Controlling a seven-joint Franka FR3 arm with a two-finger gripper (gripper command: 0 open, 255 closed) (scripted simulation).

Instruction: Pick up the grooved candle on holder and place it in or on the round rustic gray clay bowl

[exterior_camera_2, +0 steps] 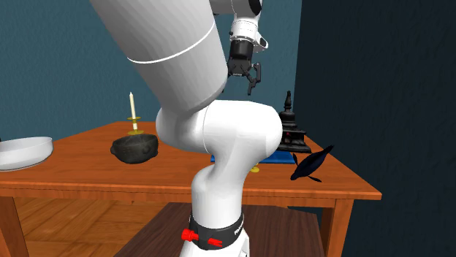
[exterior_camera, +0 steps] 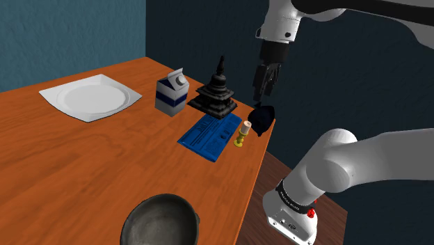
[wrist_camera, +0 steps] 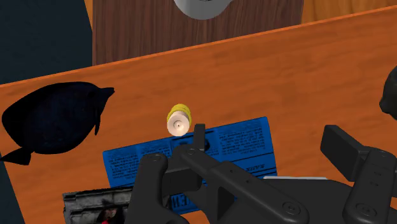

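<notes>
- Gripper [exterior_camera: 263, 92] is hovering above the candle [exterior_camera: 243, 132], fingers standing apart, gripping nothing.
- Candle is standing at the table [exterior_camera: 83, 174] edge, between booklet [exterior_camera: 209, 136] and dark fish [exterior_camera: 263, 118].
- Risk: an off-centre descent could be tipping the candle over the edge or snagging the fish.

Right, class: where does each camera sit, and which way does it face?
Shoulder view: beside the stand, looking down over the table; arm and gripper show.
Second exterior view: behind the arm, facing across the table; arm looms large.
Wrist view: on the hand, looking down on the candle; fingers show.
All share the dark fish figure.
</notes>
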